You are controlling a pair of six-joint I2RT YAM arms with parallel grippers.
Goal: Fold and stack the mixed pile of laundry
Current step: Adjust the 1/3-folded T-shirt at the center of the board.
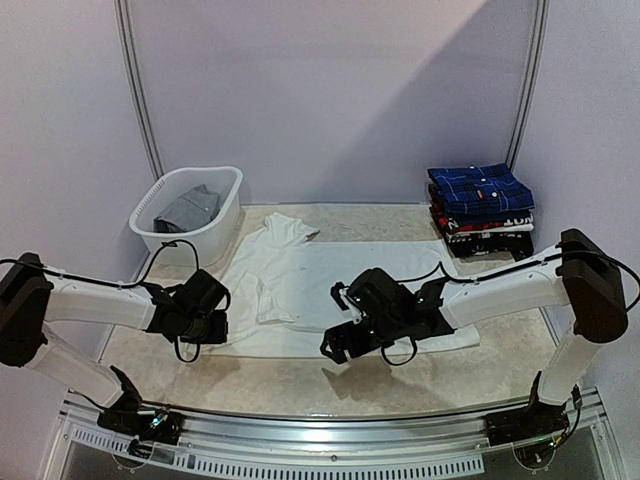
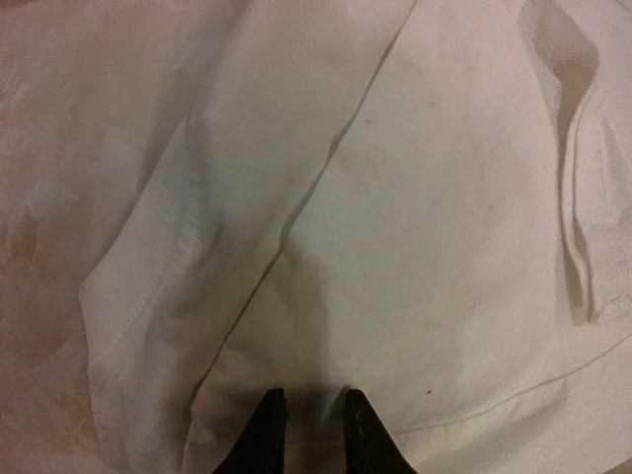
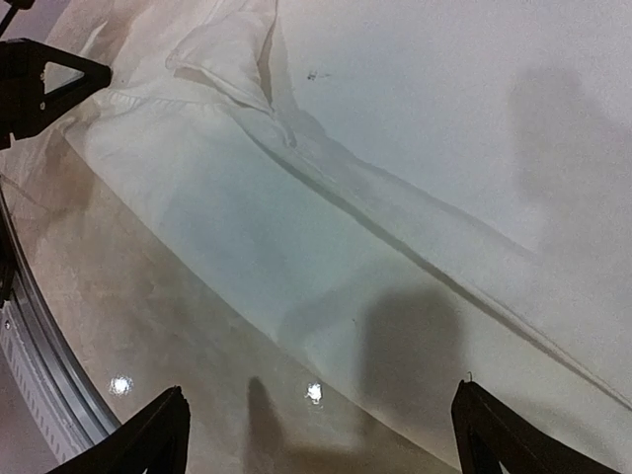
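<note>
Laundry lies in three places on the pale, marbled bench (image 1: 300, 385). A plain white cloth shirt (image 1: 330, 275) is spread flat across the middle, its collar toward the left and one sleeve doubled over on the left. A crumpled grey garment (image 1: 190, 208) sits inside the white slotted plastic basket (image 1: 232, 190) at the far left, just beside the collar. At the far right, well apart from the basket, a folded dark blue plaid shirt with thin light lines (image 1: 480, 188) tops a neat stack of folded dark garments with red and white print (image 1: 490, 232). The left hand (image 1: 218, 325) is low over the white shirt's left side, by the doubled sleeve. In the left wrist view its black fingertips (image 2: 267, 434) stand close together with a narrow strip of white cloth showing between them, and I cannot tell whether that cloth is pinched or merely lies beneath. The right hand (image 1: 340, 350) hangs above the shirt's near edge, released. In the right wrist view its fingers (image 3: 148, 439) are spread wide with nothing between them, and the shirt's edge and the bare bench are below.
</note>
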